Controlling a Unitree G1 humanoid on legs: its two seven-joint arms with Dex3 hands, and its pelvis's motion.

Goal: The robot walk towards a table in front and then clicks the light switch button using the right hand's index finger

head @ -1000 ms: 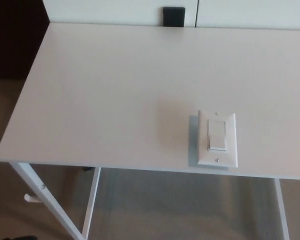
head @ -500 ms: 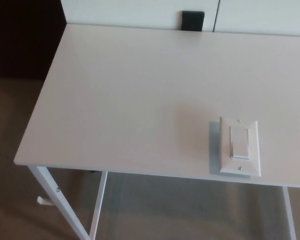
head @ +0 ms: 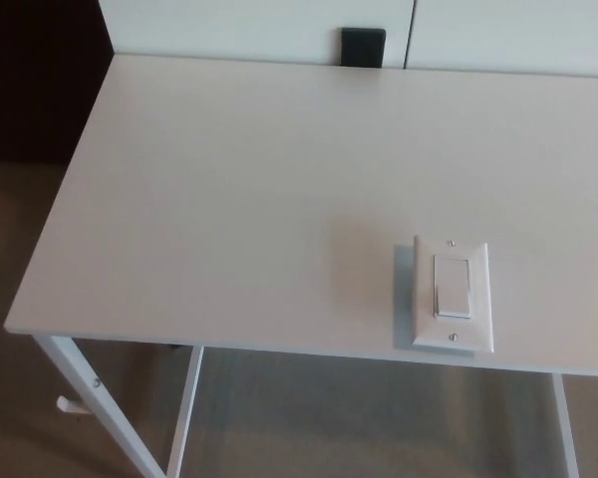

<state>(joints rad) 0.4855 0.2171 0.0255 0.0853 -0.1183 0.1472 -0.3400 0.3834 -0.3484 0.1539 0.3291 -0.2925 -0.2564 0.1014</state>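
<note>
Switch (head: 453,287): a white rocker set in a white plate (head: 452,295), lying flat on the table (head: 229,189) close to its near edge, toward the right of the view. The plate has a small screw above and another below the rocker; which way the rocker is tipped is hard to tell. The table top is white, and its right side runs out of the picture. White legs (head: 100,403) show below the near edge, their feet cut off. At the far edge a small black block (head: 363,47) stands against a white wall. Neither hand shows, so the state of the fingers cannot be told.
</note>
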